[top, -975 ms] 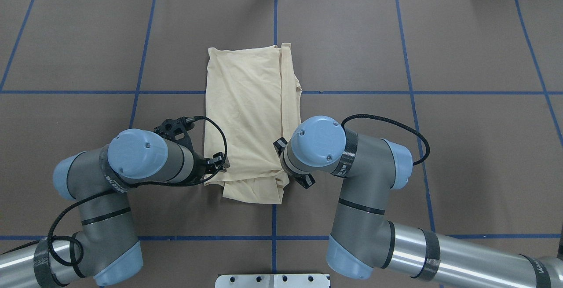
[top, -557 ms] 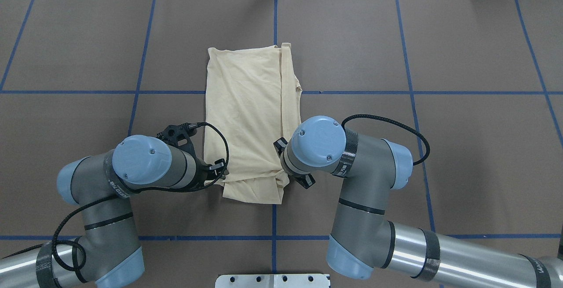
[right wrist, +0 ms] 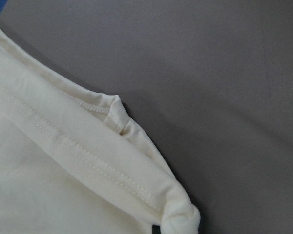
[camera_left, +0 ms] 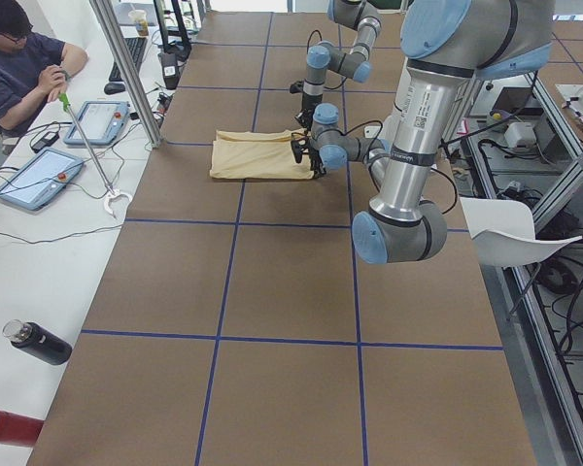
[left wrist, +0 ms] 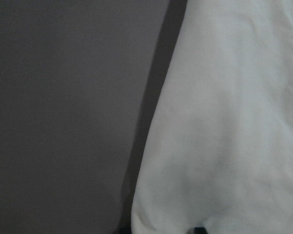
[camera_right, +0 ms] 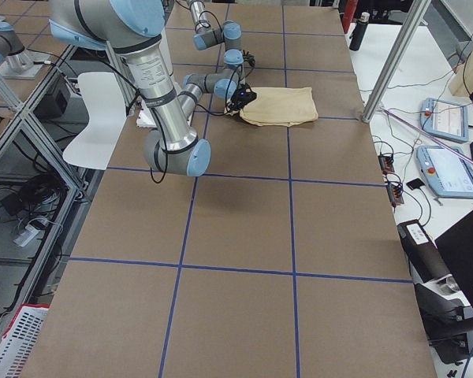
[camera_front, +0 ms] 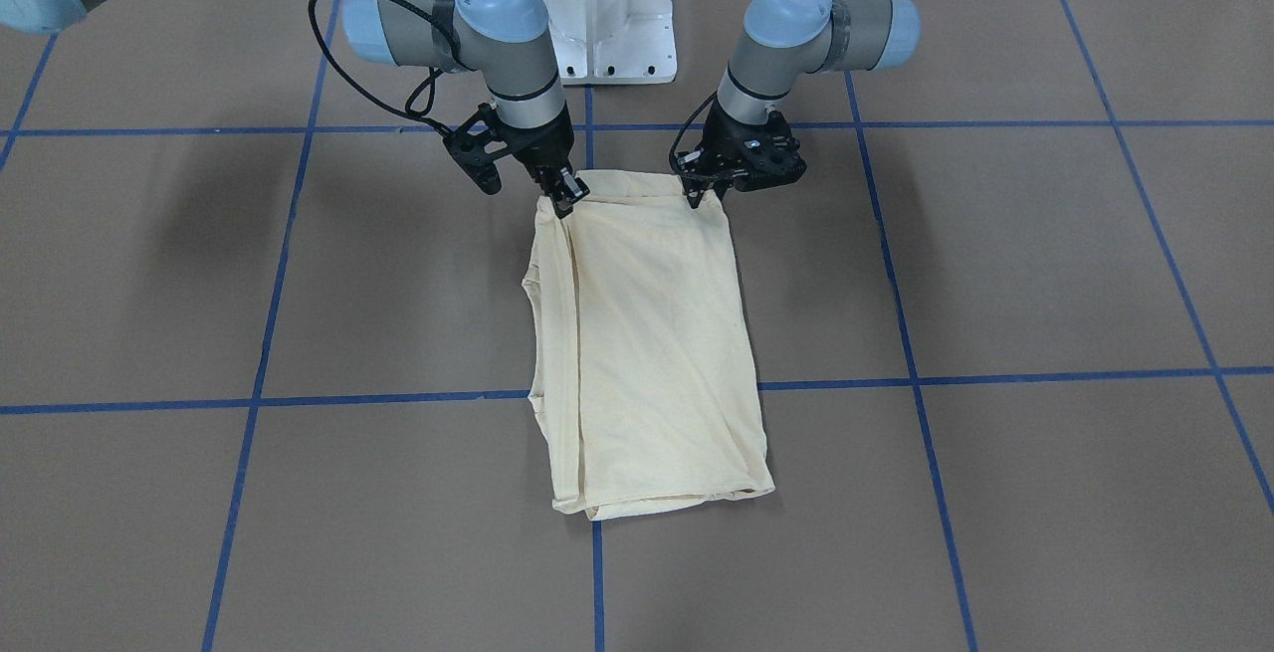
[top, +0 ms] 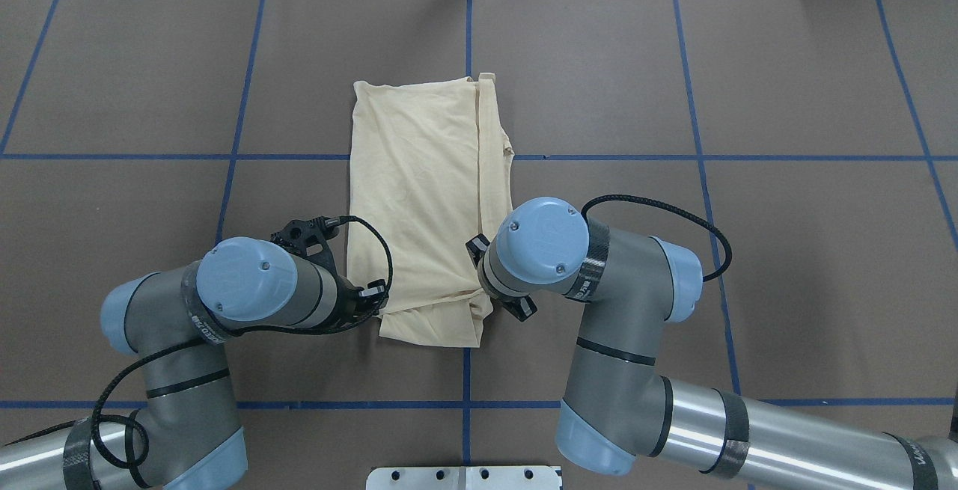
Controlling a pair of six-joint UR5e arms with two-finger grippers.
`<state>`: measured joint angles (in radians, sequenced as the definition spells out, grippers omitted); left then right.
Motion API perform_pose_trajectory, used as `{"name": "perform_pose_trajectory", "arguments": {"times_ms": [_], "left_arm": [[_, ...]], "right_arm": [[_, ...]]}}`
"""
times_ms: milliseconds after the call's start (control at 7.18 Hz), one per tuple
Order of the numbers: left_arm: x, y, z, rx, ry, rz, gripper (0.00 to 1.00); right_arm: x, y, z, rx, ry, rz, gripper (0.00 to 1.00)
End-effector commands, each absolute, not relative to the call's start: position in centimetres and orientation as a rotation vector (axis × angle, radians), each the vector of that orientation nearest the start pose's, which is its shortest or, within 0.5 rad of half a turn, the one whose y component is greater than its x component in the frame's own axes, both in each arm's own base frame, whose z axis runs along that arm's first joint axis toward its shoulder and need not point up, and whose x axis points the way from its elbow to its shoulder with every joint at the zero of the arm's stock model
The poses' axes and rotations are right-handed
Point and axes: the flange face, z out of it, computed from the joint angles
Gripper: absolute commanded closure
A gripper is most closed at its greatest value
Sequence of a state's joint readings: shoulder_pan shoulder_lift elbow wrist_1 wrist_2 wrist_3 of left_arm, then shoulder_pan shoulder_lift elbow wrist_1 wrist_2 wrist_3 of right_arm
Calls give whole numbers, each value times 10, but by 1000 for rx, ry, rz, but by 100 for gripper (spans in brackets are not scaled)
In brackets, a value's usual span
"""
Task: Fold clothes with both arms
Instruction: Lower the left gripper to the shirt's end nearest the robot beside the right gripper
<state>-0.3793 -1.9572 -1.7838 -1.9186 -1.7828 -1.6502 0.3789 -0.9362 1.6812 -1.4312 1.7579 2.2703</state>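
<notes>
Right gripper (camera_front: 563, 198) is pinched on the shirt's (camera_front: 652, 333) near corner on its own side. Its wrist view shows cloth bunched into a small knot at the bottom, so I read it as closed on fabric. Left gripper (camera_front: 700, 192) is down at the other near corner, touching the edge, but I cannot tell whether its jaws are closed. Its wrist view gives me only pale cloth, dark table to its left and a hint of dark at the bottom.

Mid-table (camera_front: 995, 264), the shirt lies flat, folded into a narrow rectangle. Taking the overhead view as my clock, its long axis runs 6 to 12. Both grippers sit at the 6 o'clock end, the left at about 7 and the right at about 5, so most of the cloth lies toward 12 from both. Neither arm is nearer, since they share the near edge, which runs 9 to 3. I judge the next fold carries that edge toward 12. It needs both corners held and travelling level, or the edge will skew.
</notes>
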Motion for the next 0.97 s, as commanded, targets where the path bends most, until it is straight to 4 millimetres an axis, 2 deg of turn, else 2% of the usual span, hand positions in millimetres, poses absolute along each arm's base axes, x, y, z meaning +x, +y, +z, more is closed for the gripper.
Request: {"name": "perform_pose_trajectory", "arguments": {"times_ms": [0,279,418,557,696,836], "left_arm": [[534,-333,302,-58,949,-323,100],[521,-329,296,-51,964,-314,100],[514,-325,283,-44,973,-310,100],[512,-306,265,-53,989,-281,100],[518,-276,255,-78,988,-235,100],[524,-254,246,-95,1003,-196,100]], "right_arm": [[-588,-358,227,-324,-872,922,100],[-579,-363,229,-327,-875,928,100],[-571,-361,233,-330,-876,927,100],[-555,-351,237,-336,-888,919,100],[-543,-339,238,-342,-901,905,100],[-550,-316,238,-360,-897,870,100]]}}
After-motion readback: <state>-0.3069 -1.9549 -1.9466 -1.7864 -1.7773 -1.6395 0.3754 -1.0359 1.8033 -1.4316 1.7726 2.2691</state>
